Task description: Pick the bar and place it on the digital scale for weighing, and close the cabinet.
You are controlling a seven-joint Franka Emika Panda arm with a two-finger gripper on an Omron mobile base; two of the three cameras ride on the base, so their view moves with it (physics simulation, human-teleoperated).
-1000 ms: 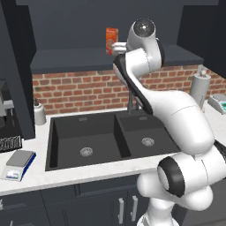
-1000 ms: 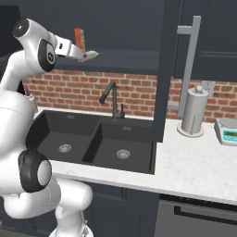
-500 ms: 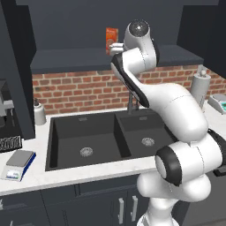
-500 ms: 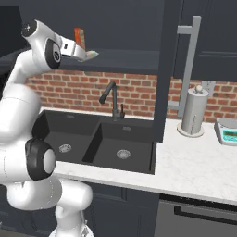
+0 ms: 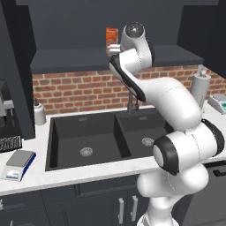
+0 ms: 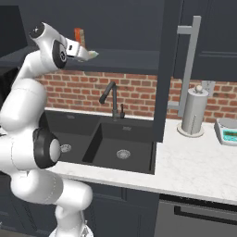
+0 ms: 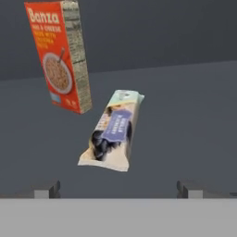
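The bar (image 7: 113,132) lies flat on the dark shelf of the open cabinet (image 6: 165,69), its pale wrapper showing a green end and dark patches. My gripper (image 7: 118,190) is open, its two fingertips standing wide apart just short of the bar and touching nothing. From the base views, the gripper (image 5: 114,47) (image 6: 85,53) is raised to the shelf's front edge, beside the orange box. The digital scale (image 5: 16,163), with a grey plate and a blue edge, sits low on the left of the counter, far from the hand.
An upright orange box (image 7: 60,55) (image 5: 111,35) stands on the shelf close to the left of the bar. The open cabinet door with its long silver handle (image 6: 187,65) juts out at the right. Below are a black double sink (image 5: 101,137), a tap (image 6: 111,99) and a paper towel holder (image 6: 193,113).
The arm's wrist and elbow have swung a little toward the shelf. The gripper has stayed open at the shelf edge, and the bar has not moved.
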